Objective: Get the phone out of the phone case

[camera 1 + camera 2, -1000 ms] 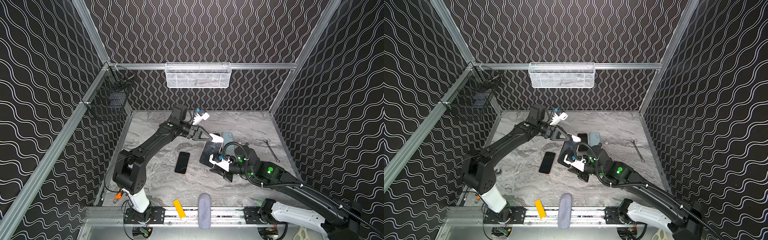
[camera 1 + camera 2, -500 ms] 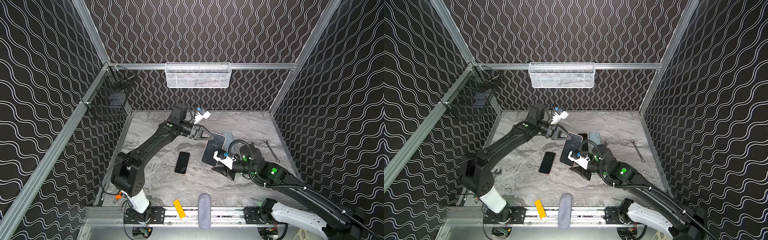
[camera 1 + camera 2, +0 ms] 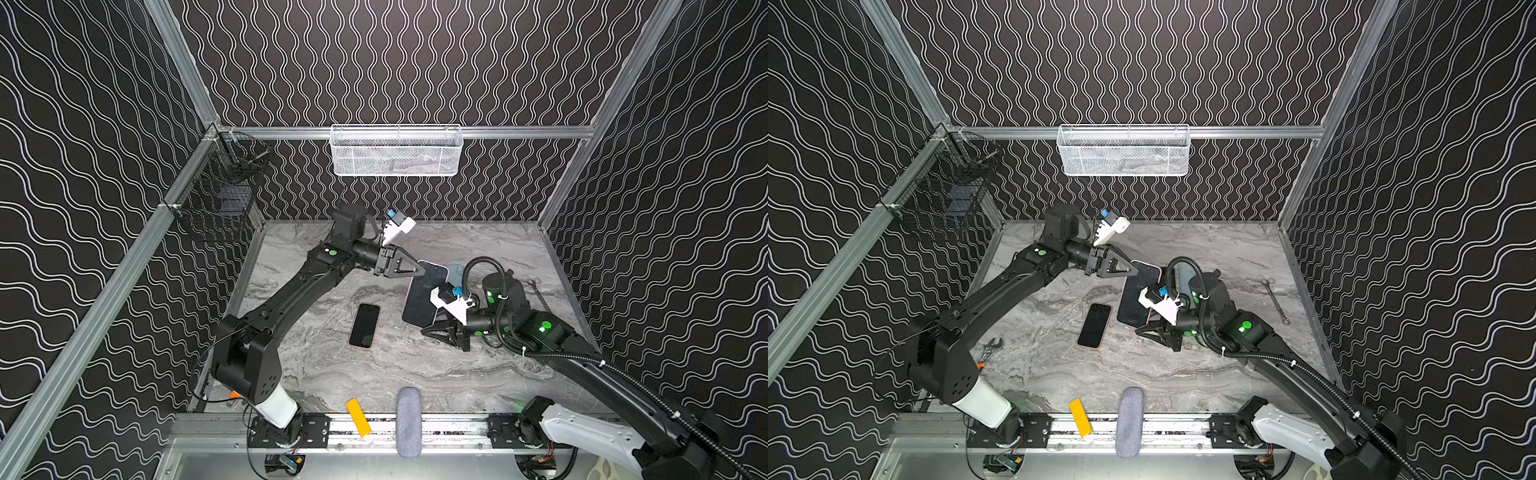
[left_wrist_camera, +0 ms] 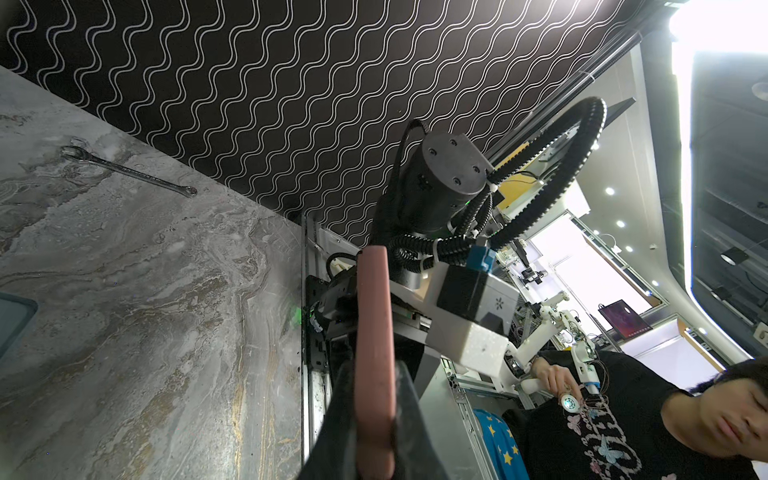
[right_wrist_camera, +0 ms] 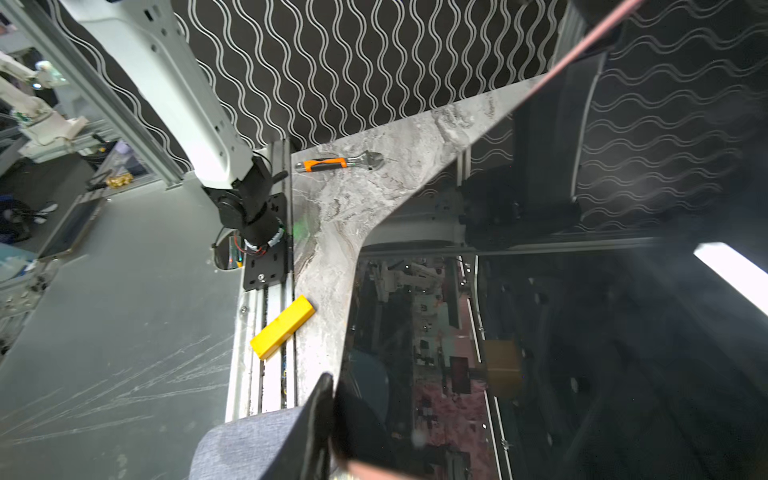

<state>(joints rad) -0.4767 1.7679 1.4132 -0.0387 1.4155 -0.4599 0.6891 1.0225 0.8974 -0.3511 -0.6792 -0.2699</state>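
Hanging tilted over the marble tabletop (image 3: 415, 374), just right of the loose black phone (image 3: 365, 325), the phone (image 3: 424, 296) is not yet out of its pink phone case (image 4: 374, 332). Its lower end is well above the marble and its upper end is raised.

The left gripper (image 3: 420, 272) is clamped on the case's upper rim, beyond the loose black phone. The right gripper (image 3: 433, 333) sits at the lower end, also right of the loose black phone. Whether its jaws grip anything cannot be told.

Risk, as a judgement: the single rim pinch may slip when the right gripper pries. That would drop the cased phone onto the marble or the loose black phone. A pry against the glass may also skid off.

Against a second ago:
- The left hold is unchanged.
- The phone's upper end is slightly higher.
- The right wrist has shifted a little away from the loose black phone.
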